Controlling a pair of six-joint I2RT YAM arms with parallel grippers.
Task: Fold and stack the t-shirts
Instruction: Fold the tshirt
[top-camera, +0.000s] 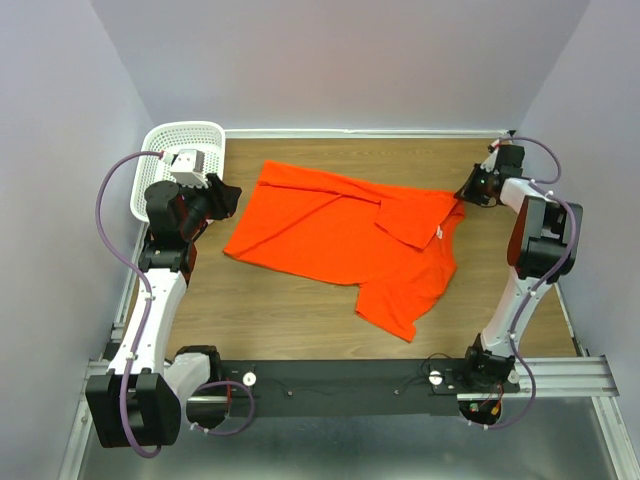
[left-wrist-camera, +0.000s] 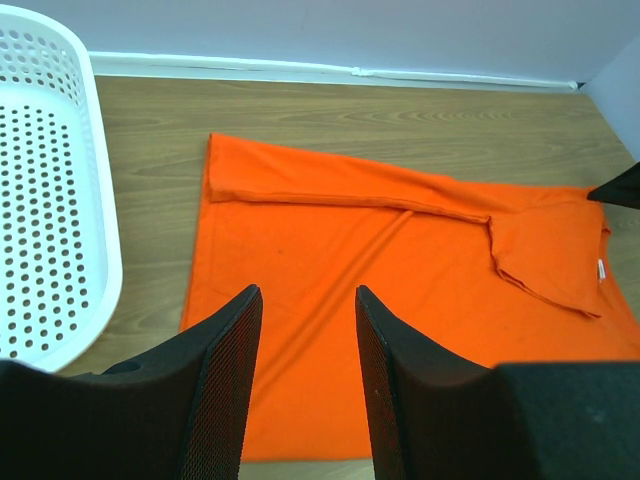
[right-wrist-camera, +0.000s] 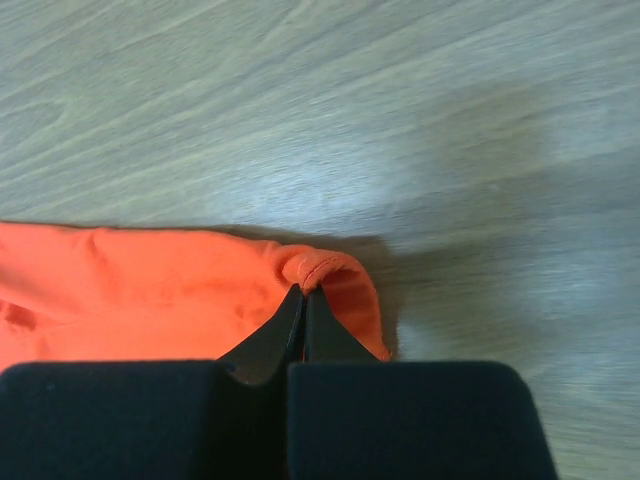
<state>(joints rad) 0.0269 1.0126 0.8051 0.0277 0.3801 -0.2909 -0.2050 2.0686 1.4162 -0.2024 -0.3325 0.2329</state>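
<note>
T-shirt (top-camera: 340, 240): orange-red, lying spread on the table (top-camera: 300, 320), its far edge folded over, one sleeve hanging toward the near side.
Right claw (right-wrist-camera: 303, 296): jaws pressed together, pinching a fold of the t-shirt's right edge.
Left claw (left-wrist-camera: 308, 300): jaws parted about halfway, gripping nothing, near the t-shirt's left edge.
Basket (top-camera: 170, 150): white, perforated, at the table's far-left corner.

All three cameras see the soft bright orange-red t-shirt (top-camera: 340, 235): one looks down from high up behind, the left wrist one looks across it, the right wrist one is very close.
</note>
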